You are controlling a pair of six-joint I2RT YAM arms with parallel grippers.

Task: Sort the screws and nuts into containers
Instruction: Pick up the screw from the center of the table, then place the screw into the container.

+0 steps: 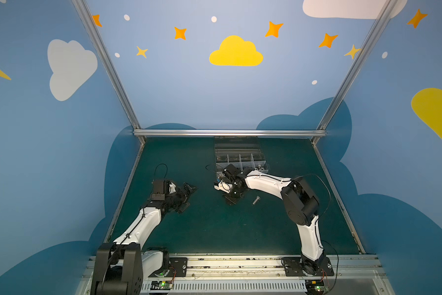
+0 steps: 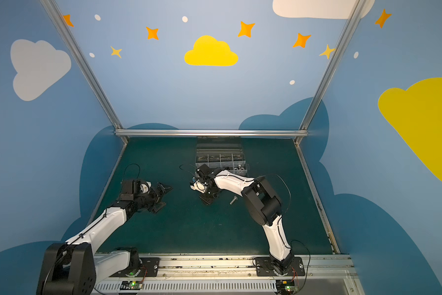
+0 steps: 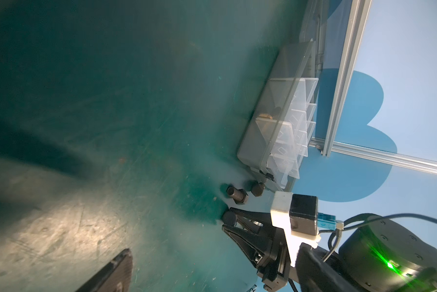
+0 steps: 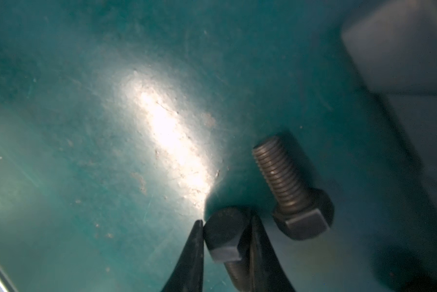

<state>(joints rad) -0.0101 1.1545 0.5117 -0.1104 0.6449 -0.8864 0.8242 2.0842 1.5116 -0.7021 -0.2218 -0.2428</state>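
Your right gripper (image 4: 225, 242) is pinched narrow on a dark screw (image 4: 223, 233); its fingers (image 4: 196, 252) press the hex head from both sides, and the shank runs back between them; whether the screw is already off the green mat (image 1: 202, 229), you cannot tell from these views. Just beside it a second screw (image 4: 294, 192) lies flat on the mat, apart from the fingers. In both top views this gripper points down near the centre of the frame; a silver screw (image 1: 256, 200) lies on the mat just to the right of it. The containers (image 1: 234, 158) sit in the organiser box (image 1: 237, 145), above the gripper in the frame and close to the back rail, with the lid open; what lies inside them is too small to name. Your left gripper (image 1: 189, 197) hangs at centre left of the frame; its jaws are spread wide, nothing is between them, and it is well apart from the screws.
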